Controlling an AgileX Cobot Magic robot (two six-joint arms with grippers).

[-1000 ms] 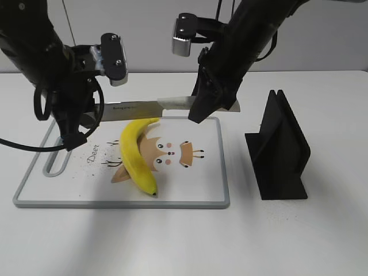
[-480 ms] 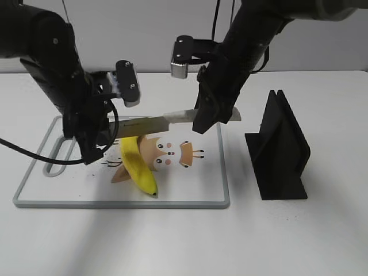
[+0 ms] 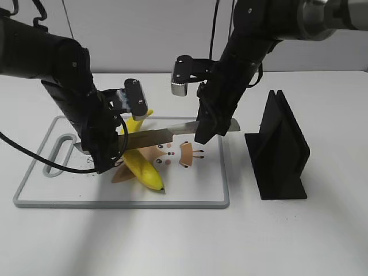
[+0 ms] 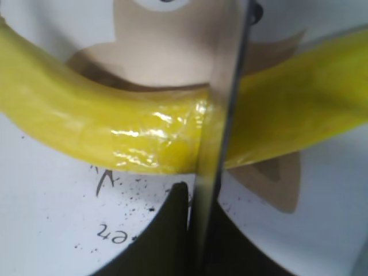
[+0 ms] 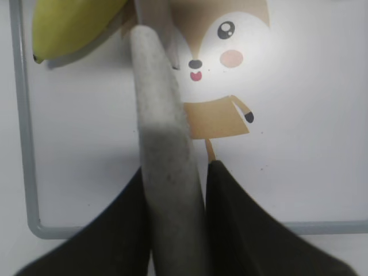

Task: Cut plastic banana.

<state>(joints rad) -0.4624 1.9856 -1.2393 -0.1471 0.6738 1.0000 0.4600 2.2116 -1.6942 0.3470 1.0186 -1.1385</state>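
Observation:
The yellow plastic banana (image 3: 145, 168) lies whole on the white cutting board (image 3: 195, 187), stem to the back. A knife (image 3: 164, 137) lies across its middle, blade edge resting on it. My right gripper (image 3: 206, 131) is shut on the knife's grey handle (image 5: 164, 144). My left gripper (image 3: 104, 152) is closed around the blade's tip end. In the left wrist view the blade (image 4: 221, 103) runs edge-on over the banana (image 4: 115, 132), between the two fingers of the left gripper (image 4: 198, 230). The right wrist view shows the right gripper (image 5: 172, 178) and the banana's end (image 5: 75, 23).
The board has a printed deer cartoon (image 3: 187, 152) and a handle slot (image 3: 57, 158) on its left. A black knife stand (image 3: 282, 149) is on the table to the right of the board. The table (image 3: 184, 241) is white.
Both arms came down and forward with the knife. The blade went from above the banana's stem end onto its middle. The banana turned a little, its dark tip shifting right.

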